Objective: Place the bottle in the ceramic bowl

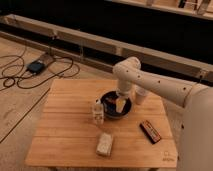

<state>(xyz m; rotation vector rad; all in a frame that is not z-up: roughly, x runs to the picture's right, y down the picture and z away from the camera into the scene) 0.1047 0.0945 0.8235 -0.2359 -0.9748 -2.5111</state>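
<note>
Bottle (98, 112) stands upright on the wooden worktop (65, 127), just beside the ceramic bowl (111, 113) on the bowl's left, so close that I cannot tell whether the two touch. It is outside the bowl, with its pale label facing the camera and its light cap on top.

The bowl is dark and glossy and sits near the middle of the worktop. The white arm (150, 85) reaches in from the right of the bowl and bends down over it. The pincer (121, 103) hangs low above the right half of the bowl, inside its rim as seen from here. Whether the pincer is apart or together I cannot tell.

A small white cup (141, 96) stands just behind and to the right of the bowl, partly behind the arm. A beige block (105, 144) lies in front of the bowl, well apart from it. A dark flat bar (150, 131) lies in front and to the right of the bowl.
</note>
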